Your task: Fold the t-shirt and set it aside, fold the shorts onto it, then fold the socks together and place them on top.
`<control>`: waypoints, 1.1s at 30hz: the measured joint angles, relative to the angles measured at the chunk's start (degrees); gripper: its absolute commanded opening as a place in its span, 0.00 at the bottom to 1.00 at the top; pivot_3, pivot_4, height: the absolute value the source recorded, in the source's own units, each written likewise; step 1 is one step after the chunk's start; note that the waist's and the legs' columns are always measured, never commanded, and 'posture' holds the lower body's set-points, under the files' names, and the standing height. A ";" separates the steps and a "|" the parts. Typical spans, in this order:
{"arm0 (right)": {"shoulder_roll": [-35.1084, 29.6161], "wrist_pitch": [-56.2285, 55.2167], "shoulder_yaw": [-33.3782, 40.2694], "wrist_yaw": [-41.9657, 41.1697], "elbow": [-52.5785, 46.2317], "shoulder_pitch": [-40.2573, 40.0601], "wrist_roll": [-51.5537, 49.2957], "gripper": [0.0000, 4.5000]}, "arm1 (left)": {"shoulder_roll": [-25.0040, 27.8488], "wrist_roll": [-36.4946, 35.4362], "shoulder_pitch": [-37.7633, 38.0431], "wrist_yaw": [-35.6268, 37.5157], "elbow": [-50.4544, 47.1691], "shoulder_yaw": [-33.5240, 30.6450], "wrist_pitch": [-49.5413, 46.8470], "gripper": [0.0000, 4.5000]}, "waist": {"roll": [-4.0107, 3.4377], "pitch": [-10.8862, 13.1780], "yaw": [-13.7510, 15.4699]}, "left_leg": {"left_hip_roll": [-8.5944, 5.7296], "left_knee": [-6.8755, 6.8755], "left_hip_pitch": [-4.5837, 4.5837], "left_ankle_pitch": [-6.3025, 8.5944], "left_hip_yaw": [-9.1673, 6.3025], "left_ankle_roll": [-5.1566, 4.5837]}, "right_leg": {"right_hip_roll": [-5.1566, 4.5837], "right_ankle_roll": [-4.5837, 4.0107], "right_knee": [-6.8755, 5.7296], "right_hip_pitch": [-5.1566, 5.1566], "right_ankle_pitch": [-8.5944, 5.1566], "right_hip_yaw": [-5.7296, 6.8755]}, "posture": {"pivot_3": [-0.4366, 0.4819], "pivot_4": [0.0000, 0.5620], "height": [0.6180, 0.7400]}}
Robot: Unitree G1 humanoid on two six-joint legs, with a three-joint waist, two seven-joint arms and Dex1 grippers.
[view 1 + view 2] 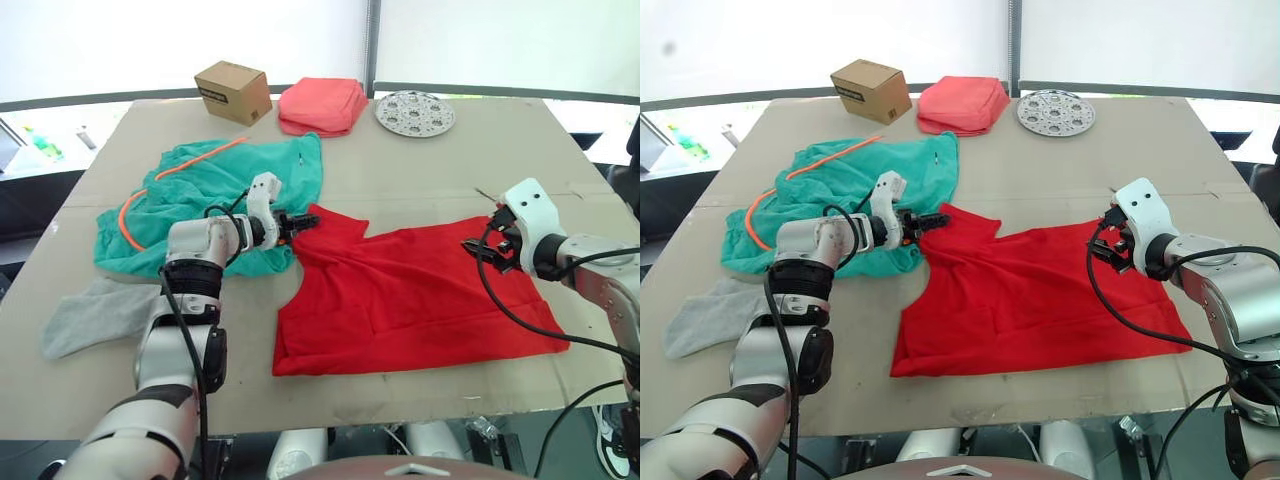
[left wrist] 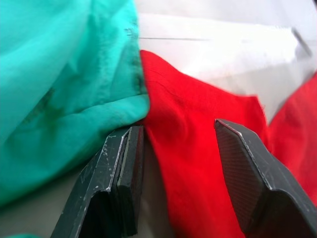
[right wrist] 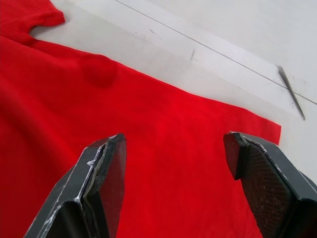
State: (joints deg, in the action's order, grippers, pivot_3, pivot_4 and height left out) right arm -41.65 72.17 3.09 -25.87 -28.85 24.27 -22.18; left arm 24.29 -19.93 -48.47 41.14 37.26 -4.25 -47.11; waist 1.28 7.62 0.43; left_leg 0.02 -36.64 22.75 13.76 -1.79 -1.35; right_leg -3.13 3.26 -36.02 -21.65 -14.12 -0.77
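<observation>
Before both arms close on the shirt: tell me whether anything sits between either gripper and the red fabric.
Nothing visible does. The left gripper has open jaws straddling the t-shirt edge, though the shorts touch it there. The right gripper is open directly over bare red cloth.

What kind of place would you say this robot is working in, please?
Probably a robot test bench, not a home: a cardboard-covered table beside bright white screens, with a brown cardboard box and a perforated round metal plate beyond the laundry.
</observation>
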 measured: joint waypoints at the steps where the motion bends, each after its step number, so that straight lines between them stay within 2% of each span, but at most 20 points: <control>1: -0.08 0.00 0.00 0.00 -0.02 0.00 0.00 0.74 | -0.18 0.78 -0.05 1.21 1.12 0.59 3.17 0.55 | 0.00 0.00 0.11 | 0.00 0.00 0.01 0.00 0.01 0.00 | 0.00 0.00 0.03 0.00 0.00 -0.02 | 0.48 0.27 1.00; 7: -0.24 0.01 0.02 -0.02 -0.45 -0.03 -0.09 0.74 | -0.18 3.67 -4.11 7.34 8.62 2.56 14.48 0.55 | 0.01 0.01 0.30 | 0.01 0.06 0.09 0.00 -0.01 -0.01 | 0.01 -0.01 0.05 -0.05 0.00 0.05 | 0.48 0.27 1.00; 13: -0.39 0.09 0.15 -0.07 -0.61 -0.19 -0.51 0.74 | -0.69 7.62 -8.34 8.66 17.67 3.24 21.65 0.55 | 0.01 0.01 0.18 | 0.00 0.08 0.09 0.01 0.00 -0.02 | 0.05 0.01 0.05 -0.06 0.00 0.05 | 0.48 0.27 1.00; 17: -0.90 0.47 0.19 -1.06 -2.56 -0.40 -1.61 0.74 | -1.27 9.77 -12.54 6.98 24.81 3.23 18.46 0.55 | 0.03 0.02 0.12 | -0.19 0.07 0.10 0.01 -0.05 -0.02 | 0.07 0.03 0.03 -0.05 -0.01 0.08 | 0.48 0.27 1.00; 25: -0.93 1.44 0.45 -0.93 -4.14 -1.09 -2.45 0.74 | -0.71 11.15 -14.59 5.10 27.57 1.96 17.09 0.55 | 0.03 0.02 -0.12 | -0.20 0.07 0.09 0.01 -0.07 -0.02 | 0.06 0.03 0.00 -0.05 -0.01 0.09 | 0.48 0.27 1.00; 29: -0.94 1.58 1.75 -0.53 -4.46 -1.99 -2.57 0.74 | 1.31 11.15 -15.39 8.05 27.52 1.88 13.74 0.55 | 0.03 0.02 -0.57 | -0.20 0.08 0.09 0.01 -0.07 -0.02 | 0.06 0.03 0.00 -0.05 -0.01 0.09 | 0.48 0.27 1.00; 33: -0.92 1.57 1.86 -0.17 -4.47 -2.00 -2.65 0.74 | 0.57 11.16 -15.58 12.38 27.40 2.37 10.99 0.55 | 0.03 0.02 -0.56 | -0.21 0.07 0.09 0.01 -0.08 -0.02 | 0.05 0.03 -0.01 -0.05 -0.01 0.11 | 0.48 0.27 1.00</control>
State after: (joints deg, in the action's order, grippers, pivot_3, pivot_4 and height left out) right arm -42.57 73.74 4.94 -26.04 -33.32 22.26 -24.83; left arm 24.86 -8.77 -64.06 53.52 64.66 -1.88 -36.12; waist 1.30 7.64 -0.13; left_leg -0.20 -36.56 22.84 13.77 -1.87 -1.38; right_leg -3.08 3.28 -36.03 -21.70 -14.13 -0.65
